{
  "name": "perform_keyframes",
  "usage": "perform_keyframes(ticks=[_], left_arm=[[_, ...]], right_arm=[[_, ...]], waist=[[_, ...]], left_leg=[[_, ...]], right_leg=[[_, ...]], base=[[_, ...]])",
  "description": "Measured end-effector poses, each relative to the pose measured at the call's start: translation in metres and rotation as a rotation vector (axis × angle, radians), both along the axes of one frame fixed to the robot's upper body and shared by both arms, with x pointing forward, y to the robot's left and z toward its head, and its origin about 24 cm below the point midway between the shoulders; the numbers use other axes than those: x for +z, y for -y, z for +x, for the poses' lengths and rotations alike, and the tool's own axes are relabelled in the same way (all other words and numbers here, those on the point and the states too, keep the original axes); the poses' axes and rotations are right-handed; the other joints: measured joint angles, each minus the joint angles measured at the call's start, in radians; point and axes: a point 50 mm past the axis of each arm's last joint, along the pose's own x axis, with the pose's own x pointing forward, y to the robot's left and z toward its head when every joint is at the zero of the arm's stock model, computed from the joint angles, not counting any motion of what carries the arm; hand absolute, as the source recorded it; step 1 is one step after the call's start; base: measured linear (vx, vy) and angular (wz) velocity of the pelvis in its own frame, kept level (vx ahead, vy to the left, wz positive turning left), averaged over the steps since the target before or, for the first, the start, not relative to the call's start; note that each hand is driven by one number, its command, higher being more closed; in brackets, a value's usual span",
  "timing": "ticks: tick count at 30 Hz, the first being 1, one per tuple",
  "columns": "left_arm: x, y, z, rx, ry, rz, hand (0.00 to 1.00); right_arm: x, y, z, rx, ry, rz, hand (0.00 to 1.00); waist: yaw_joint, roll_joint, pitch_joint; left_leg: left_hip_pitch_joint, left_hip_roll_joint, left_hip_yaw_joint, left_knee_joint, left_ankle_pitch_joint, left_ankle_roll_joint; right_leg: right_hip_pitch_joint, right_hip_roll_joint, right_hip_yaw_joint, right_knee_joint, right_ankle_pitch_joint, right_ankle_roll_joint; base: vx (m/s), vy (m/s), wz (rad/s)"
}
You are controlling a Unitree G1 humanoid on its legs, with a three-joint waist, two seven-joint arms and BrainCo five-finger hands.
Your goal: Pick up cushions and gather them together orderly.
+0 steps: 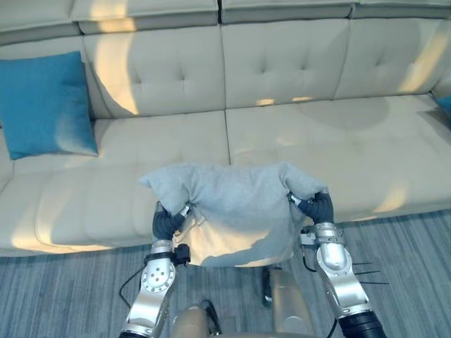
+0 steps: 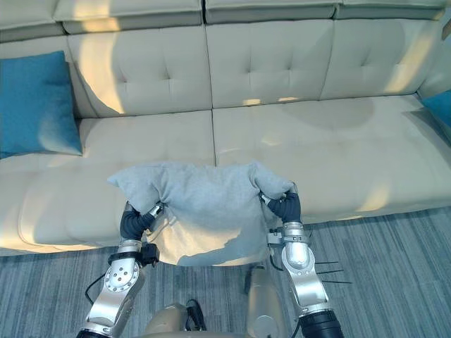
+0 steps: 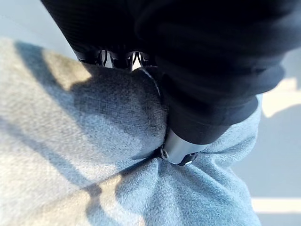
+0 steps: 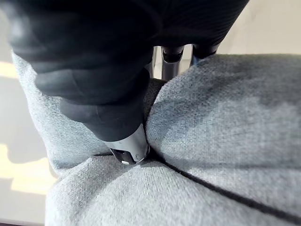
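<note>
Grey woven cloth covers the one cushion now in hand: the grey cushion (image 1: 236, 211) is held up between both arms, in front of the front edge of the cream sofa (image 1: 317, 141), with its lower part hanging over the striped carpet (image 1: 409, 246). I cannot tell whether it touches the seat edge behind it. The left hand (image 1: 168, 224) grips one upper corner and the right hand (image 1: 318, 208) the other, so the cloth bunches at each corner and sags between them. In the left wrist view the thumb (image 3: 181, 148) is dug into a fold of the fabric with the fingers curled round the far side, a firm pinch. The right wrist view shows the same, its thumb (image 4: 129, 143) pressed deep into a crease. A blue cushion (image 1: 44, 102) leans against the backrest at the sofa's left end, well apart from the grey one. A second blue cushion (image 2: 440, 105) peeks in at the far right end, also well apart. As I judge it, the task is in its early part: one cushion is picked up and securely held, but none are gathered, since all three sit apart along the sofa. What is left would be to carry the grey one to a chosen spot, likely beside one of the blue ones, set it down squarely, and then fetch the remaining cushion to join them in a tidy row.
</note>
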Motion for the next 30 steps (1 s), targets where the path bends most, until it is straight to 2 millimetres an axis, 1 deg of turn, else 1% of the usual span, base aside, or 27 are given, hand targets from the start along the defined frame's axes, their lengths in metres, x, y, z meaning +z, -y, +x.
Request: perform_keyframes(ticks=[1,2,3,4,5,6,7,8,9,10,11,12,13,14,15,16,17,18,19,20,22,23,25,26,28,29,30], left_arm=[[-0.001,0.003,0.000,-0.011,-0.004,-0.003,1.00],[-0.002,0.004,0.001,-0.013,-0.005,0.002,1.00],[-0.003,0.005,0.004,-0.027,-0.012,0.007,1.00],[-0.007,0.006,0.004,-0.046,-0.026,0.008,1.00],[-0.009,0.008,0.003,-0.060,-0.038,0.013,1.00],[-0.010,0.009,0.003,-0.069,-0.041,0.012,1.00],[-0.009,0.012,0.004,-0.087,-0.036,0.006,1.00],[-0.007,0.014,0.006,-0.093,-0.027,0.003,1.00],[-0.006,0.014,0.007,-0.093,-0.022,0.003,1.00],[-0.005,0.013,0.008,-0.095,-0.017,0.007,1.00],[-0.004,0.013,0.008,-0.098,-0.016,0.008,1.00],[-0.004,0.015,0.008,-0.099,-0.014,0.002,1.00],[-0.001,0.016,0.010,-0.103,-0.003,0.002,1.00],[0.003,0.014,0.015,-0.113,0.015,0.023,1.00],[0.005,0.013,0.017,-0.115,0.022,0.031,1.00],[0.006,0.010,0.018,-0.109,0.029,0.043,1.00],[0.007,0.008,0.018,-0.100,0.031,0.045,1.00],[0.010,0.005,0.020,-0.084,0.043,0.045,1.00],[0.015,0.006,0.023,-0.077,0.067,0.043,1.00],[0.018,0.007,0.025,-0.073,0.080,0.042,1.00],[0.033,0.007,0.035,-0.051,0.145,0.037,1.00],[0.038,0.007,0.038,-0.044,0.163,0.035,1.00],[0.062,0.009,0.054,-0.004,0.260,0.030,1.00],[0.070,0.009,0.058,0.004,0.289,0.030,1.00],[0.106,0.006,0.076,0.051,0.421,0.046,1.00],[0.119,0.006,0.081,0.071,0.470,0.061,1.00],[0.129,0.005,0.086,0.086,0.502,0.070,1.00]], right_arm=[[-0.002,0.003,-0.001,-0.009,-0.017,-0.006,1.00],[-0.003,0.003,-0.001,-0.011,-0.022,-0.007,1.00],[-0.003,0.006,-0.002,-0.021,-0.029,-0.013,1.00],[-0.005,0.008,-0.003,-0.026,-0.036,-0.014,1.00],[-0.004,0.009,-0.004,-0.030,-0.033,-0.019,1.00],[-0.002,0.010,-0.005,-0.035,-0.027,-0.019,1.00],[0.004,0.012,-0.007,-0.047,0.002,-0.018,1.00],[0.014,0.011,-0.007,-0.046,0.046,-0.021,1.00],[0.019,0.010,-0.006,-0.043,0.066,-0.025,1.00],[0.023,0.009,-0.004,-0.040,0.087,-0.040,1.00],[0.025,0.010,-0.003,-0.043,0.096,-0.050,1.00],[0.027,0.011,-0.001,-0.046,0.105,-0.056,1.00],[0.027,0.011,0.001,-0.051,0.108,-0.057,1.00],[0.026,0.008,0.002,-0.063,0.104,-0.032,1.00],[0.026,0.007,0.002,-0.066,0.106,-0.021,1.00],[0.027,0.004,0.004,-0.065,0.113,-0.004,1.00],[0.028,0.001,0.007,-0.060,0.117,0.002,1.00],[0.031,-0.003,0.013,-0.049,0.127,0.008,1.00],[0.036,-0.006,0.019,-0.051,0.146,0.014,1.00],[0.040,-0.008,0.022,-0.052,0.159,0.022,1.00],[0.062,-0.013,0.036,-0.066,0.250,0.032,1.00],[0.069,-0.015,0.039,-0.068,0.279,0.035,1.00],[0.103,-0.023,0.054,-0.080,0.415,0.024,1.00],[0.112,-0.024,0.057,-0.078,0.448,0.025,1.00],[0.148,-0.031,0.072,-0.080,0.569,0.033,1.00],[0.159,-0.032,0.078,-0.080,0.601,0.029,1.00],[0.166,-0.033,0.082,-0.084,0.620,0.026,1.00]], waist=[[0.000,0.018,-0.006],[-0.001,0.019,-0.006],[0.000,0.019,-0.006],[0.007,0.017,-0.003],[0.013,0.019,-0.001],[0.018,0.019,-0.001],[0.027,0.018,-0.002],[0.031,0.018,-0.002],[0.033,0.018,-0.002],[0.033,0.018,-0.002],[0.034,0.032,-0.009],[0.035,0.048,-0.013],[0.035,0.062,-0.009],[0.031,0.037,-0.006],[0.033,0.029,-0.006],[0.036,0.025,-0.006],[0.036,0.024,-0.006],[0.038,0.023,-0.005],[0.046,0.023,-0.005],[0.049,0.023,-0.005],[0.052,0.022,-0.004],[0.051,0.021,-0.004],[0.053,0.019,-0.002],[0.054,0.017,-0.001],[0.054,0.001,0.016],[0.053,-0.005,0.027],[0.054,-0.008,0.035]], left_leg=[[-0.014,0.018,-0.019,0.026,0.018,-0.033],[-0.035,0.023,-0.032,0.067,0.037,-0.065],[-0.092,0.049,-0.046,0.203,0.089,-0.093],[-0.150,0.086,-0.052,0.366,0.171,-0.061],[-0.190,0.115,-0.050,0.473,0.166,-0.061],[-0.211,0.128,-0.045,0.518,0.160,-0.055],[-0.258,0.141,-0.029,0.552,0.145,-0.031],[-0.305,0.143,-0.015,0.516,0.129,-0.004],[-0.324,0.139,-0.012,0.475,0.124,0.003],[-0.345,0.122,-0.015,0.338,0.127,0.002],[-0.345,0.100,-0.034,0.150,0.189,-0.019],[-0.344,0.100,-0.052,0.064,0.276,-0.019],[-0.343,0.099,-0.076,0.006,0.288,-0.015],[-0.347,0.062,-0.062,-0.025,0.303,-0.003],[-0.348,0.046,-0.050,-0.043,0.311,0.008],[-0.347,0.023,-0.027,-0.069,0.320,0.022],[-0.347,0.012,-0.019,-0.078,0.322,0.025],[-0.348,-0.004,-0.008,-0.093,0.325,0.030],[-0.348,-0.011,0.004,-0.107,0.329,0.036],[-0.349,-0.013,0.005,-0.112,0.330,0.038],[-0.353,-0.020,0.008,-0.124,0.334,0.043],[-0.354,-0.020,0.009,-0.126,0.335,0.044],[-0.361,-0.019,0.013,-0.159,0.359,0.044],[-0.368,-0.019,0.012,-0.165,0.365,0.044],[-0.383,-0.018,0.011,-0.199,0.398,0.042],[-0.383,-0.017,0.010,-0.210,0.409,0.043],[-0.383,-0.017,0.008,-0.216,0.415,0.043]], right_leg=[[-0.001,0.006,-0.011,0.014,-0.022,-0.011],[0.006,0.007,-0.020,0.011,-0.027,-0.017],[0.042,0.014,-0.036,-0.017,-0.031,-0.023],[0.107,0.023,-0.041,-0.061,-0.039,-0.032],[0.158,0.025,-0.046,-0.087,-0.047,-0.037],[0.184,0.025,-0.049,-0.101,-0.048,-0.038],[0.217,0.018,-0.053,-0.127,-0.048,-0.039],[0.230,0.007,-0.054,-0.149,-0.048,-0.038],[0.228,0.001,-0.054,-0.153,-0.049,-0.037],[0.222,-0.014,-0.058,-0.158,-0.055,-0.025],[0.208,-0.011,-0.056,-0.154,-0.062,-0.005],[0.201,0.001,-0.051,-0.148,-0.070,0.010],[0.182,0.010,-0.036,-0.130,-0.088,0.036],[0.146,-0.020,-0.017,-0.110,-0.089,0.039],[0.133,-0.033,-0.004,-0.108,-0.091,0.043],[0.117,-0.053,0.017,-0.116,-0.087,0.051],[0.111,-0.061,0.030,-0.123,-0.081,0.060],[0.106,-0.073,0.048,-0.145,-0.070,0.077],[0.104,-0.079,0.057,-0.170,-0.057,0.088],[0.104,-0.079,0.060,-0.180,-0.050,0.091],[0.104,-0.077,0.064,-0.205,-0.035,0.093],[0.102,-0.076,0.066,-0.208,-0.032,0.092],[0.088,-0.067,0.082,-0.230,-0.008,0.081],[0.084,-0.066,0.082,-0.239,-0.002,0.077],[0.062,-0.058,0.083,-0.257,0.019,0.076],[0.058,-0.055,0.083,-0.258,0.024,0.073],[0.055,-0.054,0.083,-0.257,0.026,0.072]], base=[[0.43,-0.048,0.09],[0.42,-0.094,0.16],[0.38,-0.140,0.14],[0.44,-0.145,0.09],[0.35,-0.085,0.00],[0.30,-0.021,0.00],[0.25,0.035,-0.03],[0.22,0.058,-0.04],[0.18,0.105,-0.09],[0.14,0.158,-0.17],[0.13,0.181,-0.22],[0.13,0.257,-0.28],[0.12,0.251,-0.13],[0.11,0.246,-0.04],[0.08,0.223,0.04],[0.06,0.189,-0.06],[0.06,0.217,-0.16],[0.04,0.144,-0.22],[0.03,0.116,-0.21],[0.02,0.074,-0.15],[0.01,0.050,-0.08],[0.00,0.017,-0.07],[-0.02,-0.015,-0.07],[-0.04,-0.025,-0.05],[-0.07,-0.039,-0.01],[-0.07,-0.041,0.02],[-0.08,-0.045,0.08]])
